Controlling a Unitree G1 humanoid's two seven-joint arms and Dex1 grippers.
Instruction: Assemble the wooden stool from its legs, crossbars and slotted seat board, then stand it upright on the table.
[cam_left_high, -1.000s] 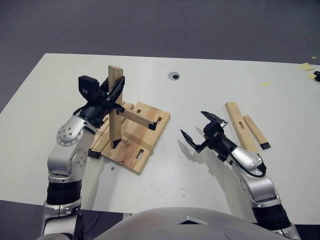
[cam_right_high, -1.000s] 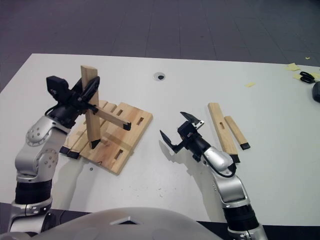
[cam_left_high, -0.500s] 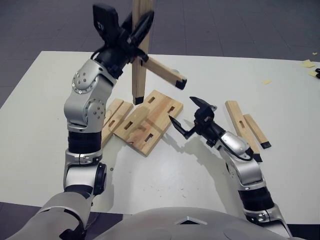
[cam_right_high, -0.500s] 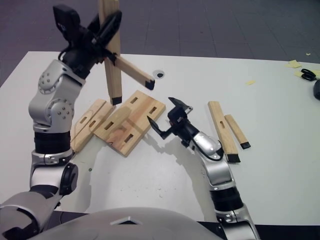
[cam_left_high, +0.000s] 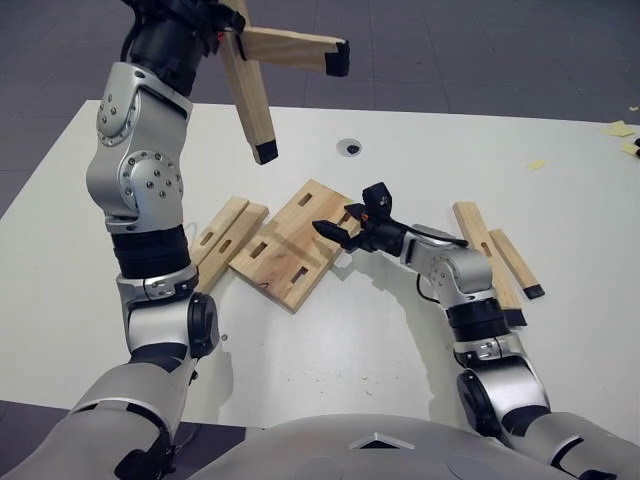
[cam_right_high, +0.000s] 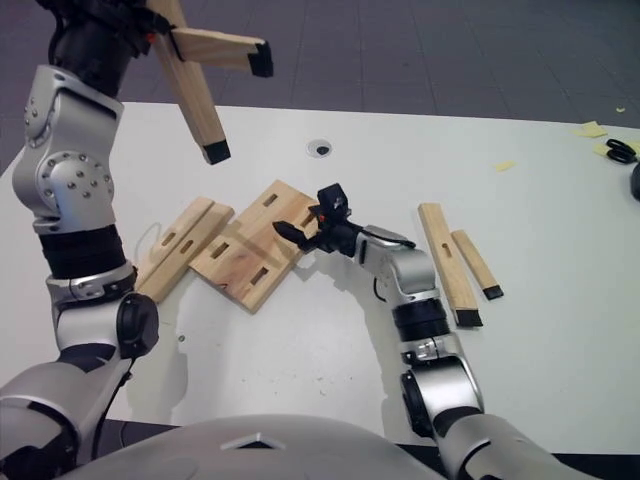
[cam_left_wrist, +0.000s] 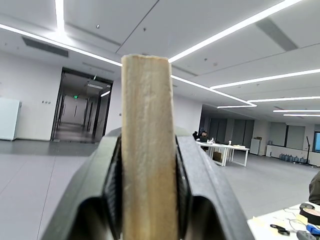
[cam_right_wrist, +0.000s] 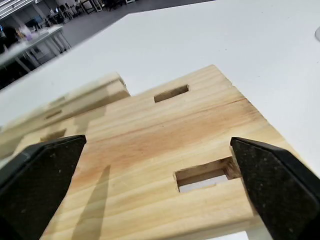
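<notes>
Your left end effector (cam_left_wrist: 148, 145) is clamped on the leg (cam_left_high: 250, 100). In the left wrist view its two dark fingers (cam_left_wrist: 111, 185) press both flat faces of the pale wood, whose long narrow side faces the camera. The arm holds it high above the left side of the table (cam_left_high: 580, 130). The leg is a plain light bar with a black cap on its free end. Its long axis slants down from the grip towards the table, with the capped end lowest and leaning a little to the robot's right, well clear of everything below. A crossbar (cam_left_high: 290, 47) is joined to it near the grip and sticks out almost level to the right, also ending in a black cap.

Your right end effector (cam_left_high: 350, 212) is spread wide and holds nothing. It sits low at the right-hand corner of the seat board (cam_left_high: 290, 250), pointing left across the wood. The right wrist view shows one finger on each side with the board's slots between them. You cannot tell whether a fingertip touches the board.

The seat board lies flat on the table, a pale square with rectangular slots, turned so a corner points away from the robot. Two slotted bars (cam_left_high: 222, 232) lie side by side just beside its left edge. Two more bars (cam_left_high: 478, 250) lie together beyond the right arm, the shorter one black-tipped
</notes>
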